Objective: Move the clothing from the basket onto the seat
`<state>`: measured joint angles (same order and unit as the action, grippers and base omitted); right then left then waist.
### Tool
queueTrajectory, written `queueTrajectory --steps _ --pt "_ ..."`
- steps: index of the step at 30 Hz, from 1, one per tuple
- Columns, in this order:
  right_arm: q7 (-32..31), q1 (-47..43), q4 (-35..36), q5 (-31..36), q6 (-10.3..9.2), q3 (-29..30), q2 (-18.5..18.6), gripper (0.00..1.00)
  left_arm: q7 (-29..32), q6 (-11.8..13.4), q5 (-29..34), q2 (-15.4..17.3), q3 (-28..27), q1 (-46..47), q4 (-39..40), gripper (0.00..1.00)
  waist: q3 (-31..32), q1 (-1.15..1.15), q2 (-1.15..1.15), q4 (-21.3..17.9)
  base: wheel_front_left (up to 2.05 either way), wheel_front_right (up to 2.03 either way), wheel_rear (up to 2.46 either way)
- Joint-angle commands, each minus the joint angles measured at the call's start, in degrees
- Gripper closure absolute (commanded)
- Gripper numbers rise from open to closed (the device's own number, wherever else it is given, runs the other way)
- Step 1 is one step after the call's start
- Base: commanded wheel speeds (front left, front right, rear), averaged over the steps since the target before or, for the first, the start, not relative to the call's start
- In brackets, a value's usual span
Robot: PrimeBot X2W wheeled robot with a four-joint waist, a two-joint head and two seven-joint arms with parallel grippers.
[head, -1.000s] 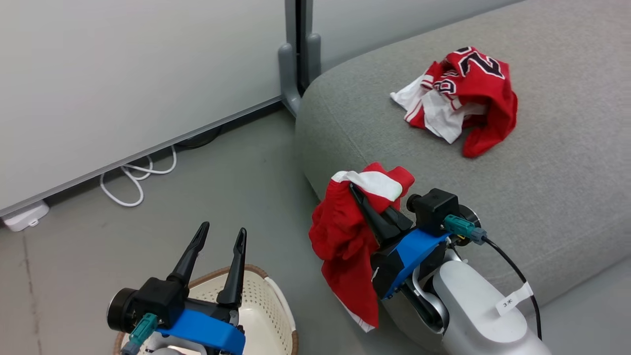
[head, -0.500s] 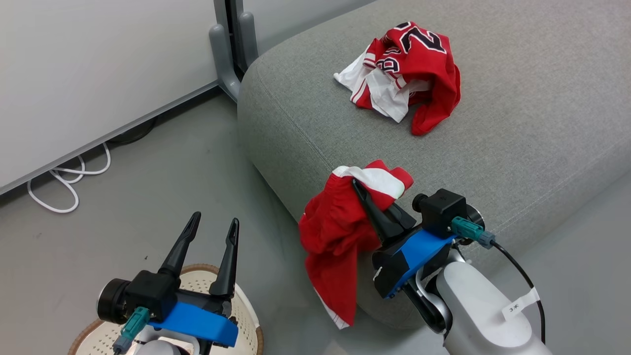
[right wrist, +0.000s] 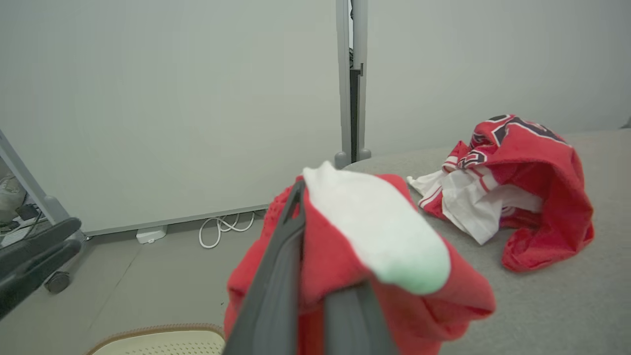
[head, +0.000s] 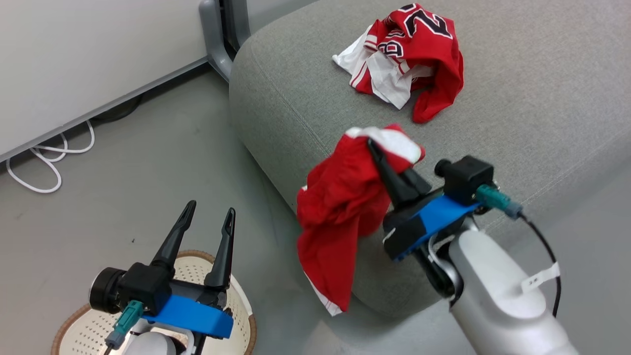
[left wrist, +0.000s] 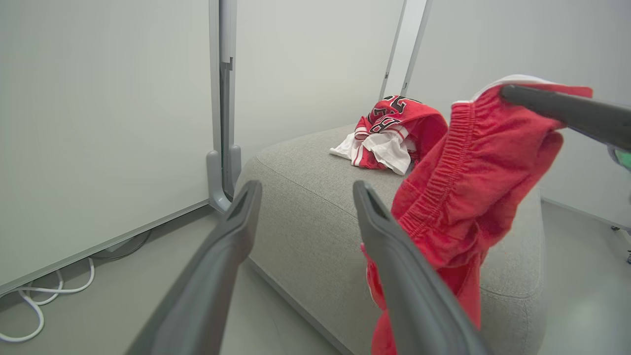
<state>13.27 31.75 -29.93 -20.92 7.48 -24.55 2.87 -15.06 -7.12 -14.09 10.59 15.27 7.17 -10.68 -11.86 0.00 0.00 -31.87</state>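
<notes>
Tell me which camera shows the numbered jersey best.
Head view: the jersey lies whole, numerals facing up, on the seat. Right wrist view shows it side-on, numerals foreshortened. Left wrist view shows it small, partly behind the held red garment.

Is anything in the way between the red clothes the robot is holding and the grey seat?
Nothing visible is. The right claw holds the red garment at the front edge of the seat, whose near part is bare; the jersey lies farther back.
</notes>
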Motion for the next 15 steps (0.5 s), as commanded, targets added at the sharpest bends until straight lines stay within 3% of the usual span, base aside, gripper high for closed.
queueTrajectory --steps 1,7,11,15 --pt "0.5 2.0 0.2 -0.6 0.03 1.2 0.0 1.00 -0.2 -0.5 0.2 0.5 -0.3 0.9 0.6 0.00 -1.3 0.00 0.00 0.4 0.00 0.00 0.00" --pt "0.0 12.0 -0.1 0.4 0.03 9.1 0.0 1.00 -0.2 -0.5 1.0 2.0 0.1 2.6 3.3 0.00 -7.0 0.00 0.00 1.9 0.00 0.00 0.00" --pt "-1.5 20.2 -0.2 2.5 0.03 17.9 0.0 1.00 0.0 -0.5 1.4 3.5 0.3 4.4 5.4 0.00 -11.7 0.00 0.00 3.1 0.00 0.00 0.00" --pt "-4.8 28.7 0.6 6.2 0.03 26.8 2.6 1.00 1.1 -0.5 2.2 5.3 0.6 6.6 8.9 0.00 -16.9 0.00 0.00 4.9 0.00 0.00 0.00"
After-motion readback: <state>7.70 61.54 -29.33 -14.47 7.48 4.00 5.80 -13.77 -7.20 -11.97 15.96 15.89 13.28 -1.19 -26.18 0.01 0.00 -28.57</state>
